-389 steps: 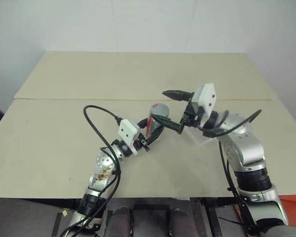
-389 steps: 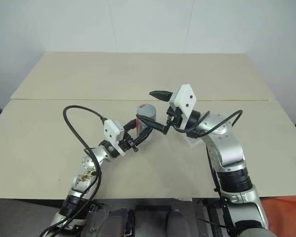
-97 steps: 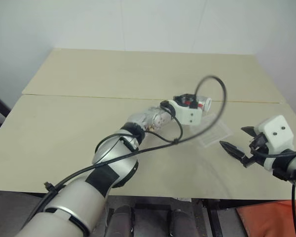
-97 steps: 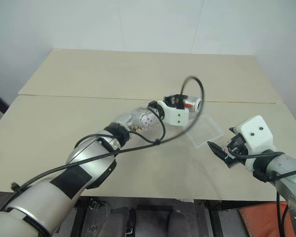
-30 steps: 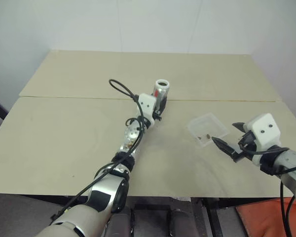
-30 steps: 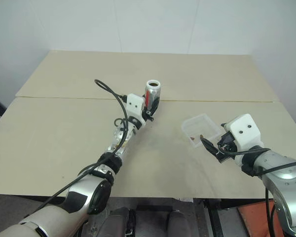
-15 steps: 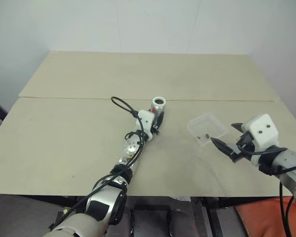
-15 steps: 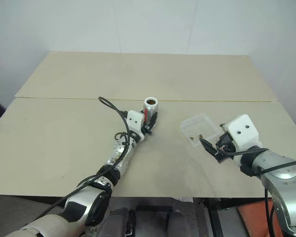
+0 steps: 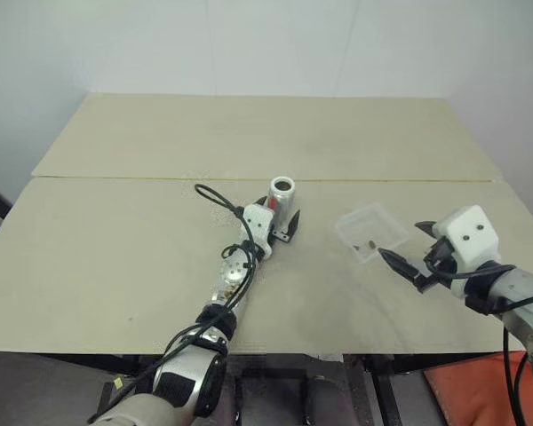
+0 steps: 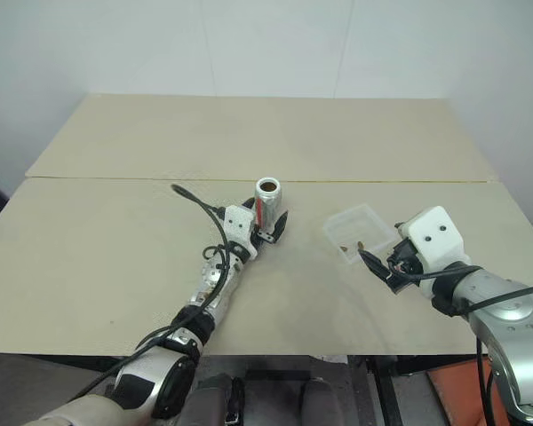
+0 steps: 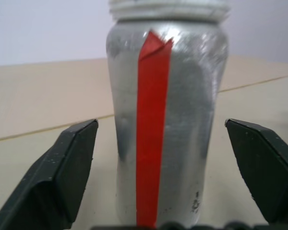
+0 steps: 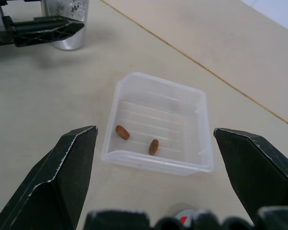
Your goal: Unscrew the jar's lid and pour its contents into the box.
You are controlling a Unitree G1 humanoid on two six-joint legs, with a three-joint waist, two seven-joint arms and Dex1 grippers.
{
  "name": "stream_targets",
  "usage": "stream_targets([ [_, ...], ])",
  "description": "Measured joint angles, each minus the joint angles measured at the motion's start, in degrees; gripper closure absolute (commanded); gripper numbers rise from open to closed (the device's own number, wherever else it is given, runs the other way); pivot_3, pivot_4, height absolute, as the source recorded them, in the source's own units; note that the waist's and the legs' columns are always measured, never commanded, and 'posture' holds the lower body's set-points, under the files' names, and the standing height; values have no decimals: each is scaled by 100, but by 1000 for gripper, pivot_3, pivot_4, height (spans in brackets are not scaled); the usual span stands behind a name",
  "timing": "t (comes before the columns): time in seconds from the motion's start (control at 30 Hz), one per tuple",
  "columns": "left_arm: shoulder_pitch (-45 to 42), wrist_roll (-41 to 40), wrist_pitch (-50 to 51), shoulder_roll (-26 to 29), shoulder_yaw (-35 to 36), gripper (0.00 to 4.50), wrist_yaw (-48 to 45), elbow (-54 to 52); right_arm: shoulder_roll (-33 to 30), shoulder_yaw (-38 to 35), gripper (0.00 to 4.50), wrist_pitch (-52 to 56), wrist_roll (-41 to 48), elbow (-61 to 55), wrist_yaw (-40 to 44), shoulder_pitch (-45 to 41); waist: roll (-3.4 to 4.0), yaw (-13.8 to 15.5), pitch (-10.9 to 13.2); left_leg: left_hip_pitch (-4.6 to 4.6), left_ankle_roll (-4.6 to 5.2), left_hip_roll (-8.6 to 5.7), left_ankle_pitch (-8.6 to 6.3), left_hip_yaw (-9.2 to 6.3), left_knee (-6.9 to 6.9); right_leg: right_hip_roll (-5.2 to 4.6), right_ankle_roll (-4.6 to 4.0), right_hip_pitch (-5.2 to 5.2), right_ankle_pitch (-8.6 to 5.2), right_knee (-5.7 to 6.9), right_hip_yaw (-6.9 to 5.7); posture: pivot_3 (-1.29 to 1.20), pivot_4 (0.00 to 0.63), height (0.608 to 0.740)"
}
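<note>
Wrapping up: the jar (image 9: 282,197) stands open and upright on the counter (image 9: 115,248), your left fingers (image 11: 77,163) spread wide either side (holding nothing). Two brown bits (image 12: 122,132) lie in the box (image 12: 201,139); right fingers (image 12: 72,163) wide, empty. Next, back the left arm off without tipping it.

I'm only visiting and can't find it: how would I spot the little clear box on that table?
Start at the beige table and go to the side of the robot's right gripper. Just ahead of its open fingers sits the see-through square box, well apart from the upright silver jar with the red stripe. It alone is transparent and holds two small brown bits.
</note>
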Motion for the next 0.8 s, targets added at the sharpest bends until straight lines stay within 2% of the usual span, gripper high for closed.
stream_targets([
  [0.23,1313,-86,923,-169,-237,25,-113,-2093,0,23,0,-115,-71,72,49,28,8,-17,-5,1,1,3,-1,0,-3,0,0,-4,0,1,5,0,150,740],
  [0.43,2562,-381,2636,415,-357,25,-195,-4934,-4,76,0,-219,-131,222,150,-10,11,-49,-6,4,-1,7,1,-3,-2,3,-3,-4,1,9,9,0,150,740],
  [0.57,3063,-786,3664,1154,-207,25,-467,-6609,-100,109,0,-372,-169,424,287,-71,13,-26,-7,7,-1,7,1,-2,-1,3,-3,-2,1,8,9,0,150,740],
  [0.73,3271,-1202,4620,2144,330,25,-783,-7545,-283,103,0,-703,-274,876,525,-114,14,-22,-8,15,-1,7,1,0,-2,3,-4,5,1,6,9,0,150,740],
  [0.8,3442,-1490,4780,2849,474,25,-1352,-7757,-382,95,0,-913,-282,1082,730,-132,14,-30,-7,15,-1,9,1,3,-5,5,-5,1,0,6,9,0,150,740],
])
